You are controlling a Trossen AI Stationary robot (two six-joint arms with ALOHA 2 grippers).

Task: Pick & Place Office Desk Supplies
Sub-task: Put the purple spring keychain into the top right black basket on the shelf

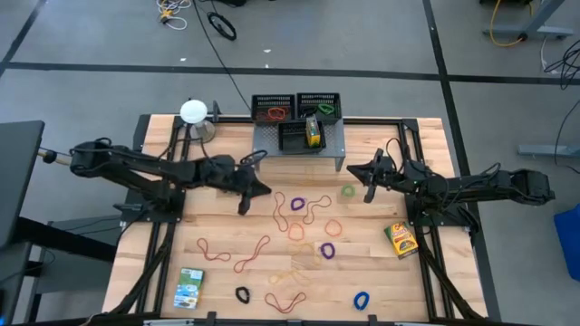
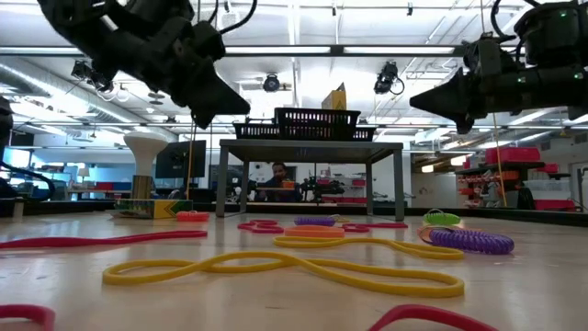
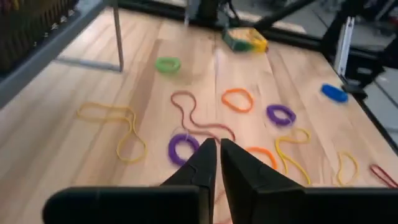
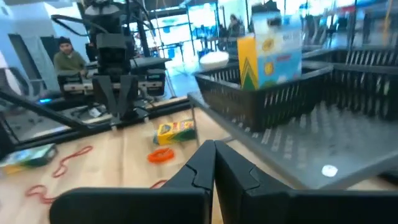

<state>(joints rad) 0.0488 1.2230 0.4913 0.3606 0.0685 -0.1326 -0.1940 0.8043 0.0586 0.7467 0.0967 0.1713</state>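
Many rubber-band loops lie flat across the wooden table (image 1: 163, 272): purple (image 3: 183, 148), orange (image 3: 237, 99), green (image 3: 168, 64), yellow (image 3: 118, 124), blue (image 1: 362, 299). A green-white box (image 1: 190, 288) lies near the front left and a yellow-green box (image 1: 401, 238) at the right. On the grey shelf (image 1: 333, 145) stand black mesh trays (image 1: 274, 109); one (image 1: 292, 138) holds an upright box (image 4: 270, 56). My left gripper (image 1: 242, 208) (image 3: 217, 152) hangs shut and empty above the bands at the middle left. My right gripper (image 1: 367, 194) (image 4: 214, 152) is shut, level, beside the shelf's right end.
A white ball on a stand (image 1: 193, 113) is at the far left corner, with a small yellow box (image 4: 176, 130) near it. The shelf's legs (image 3: 117, 37) stand on the table's far middle. A black frame (image 1: 426, 127) edges the table. People sit in the room behind.
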